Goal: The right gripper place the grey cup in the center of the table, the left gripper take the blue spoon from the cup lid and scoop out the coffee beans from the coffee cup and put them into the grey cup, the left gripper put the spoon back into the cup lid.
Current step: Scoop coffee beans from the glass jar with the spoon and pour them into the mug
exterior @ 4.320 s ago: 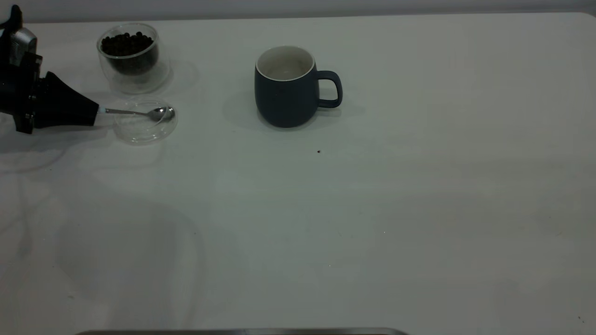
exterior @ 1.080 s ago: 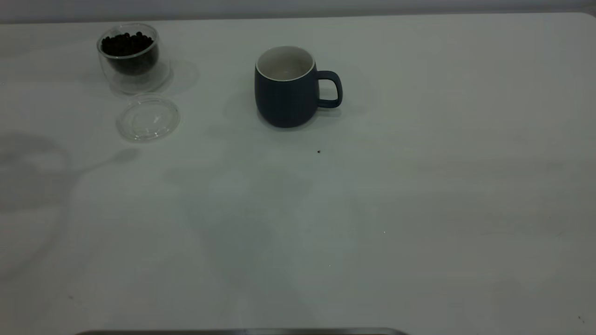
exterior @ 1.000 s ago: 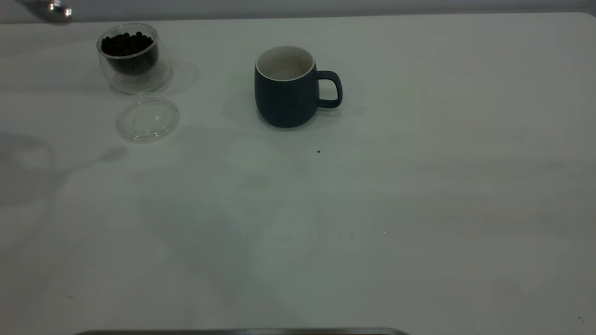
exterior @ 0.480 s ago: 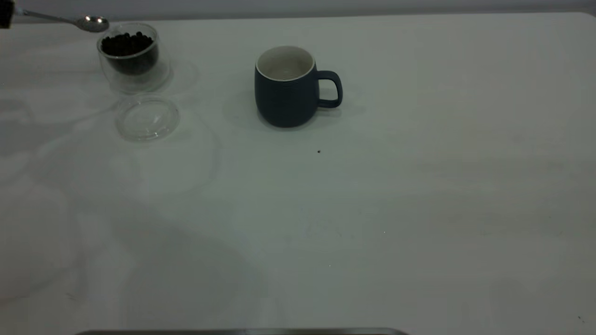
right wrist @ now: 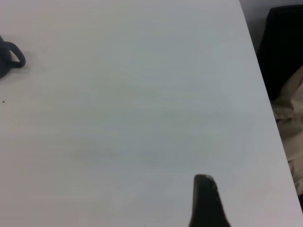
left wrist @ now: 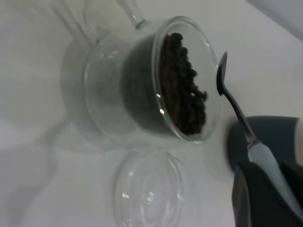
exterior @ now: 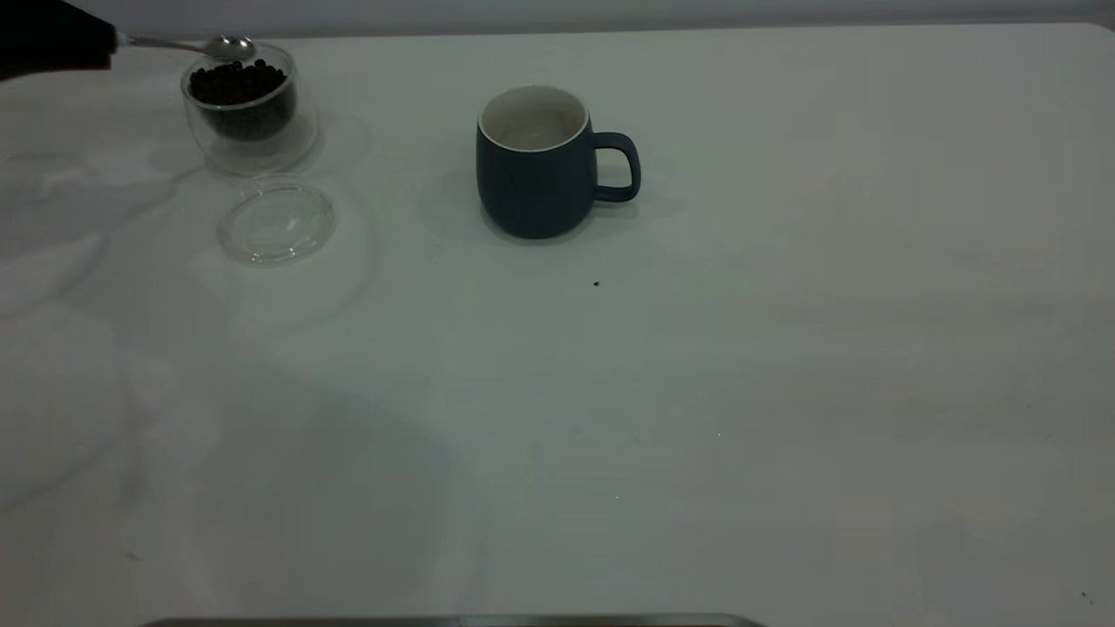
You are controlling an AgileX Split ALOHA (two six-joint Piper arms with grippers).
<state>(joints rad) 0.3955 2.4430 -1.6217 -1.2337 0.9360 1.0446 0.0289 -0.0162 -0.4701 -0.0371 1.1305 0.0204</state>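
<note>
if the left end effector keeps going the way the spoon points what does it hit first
Likely the coffee cup: the left end effector holds the blue spoon, its bowl at the rim above the coffee beans. Depth is uncertain.

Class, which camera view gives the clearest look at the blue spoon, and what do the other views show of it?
The left wrist view: the blue spoon shows bowl, neck and pale handle, beside the coffee cup. The exterior view shows only its bowl and neck; the right wrist view shows none.

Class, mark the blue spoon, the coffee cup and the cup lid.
blue spoon (exterior: 228,46), exterior view, on its metal bowl.
coffee cup (exterior: 253,148), exterior view, on its glass wall.
cup lid (exterior: 277,220), exterior view, on its clear centre.
</note>
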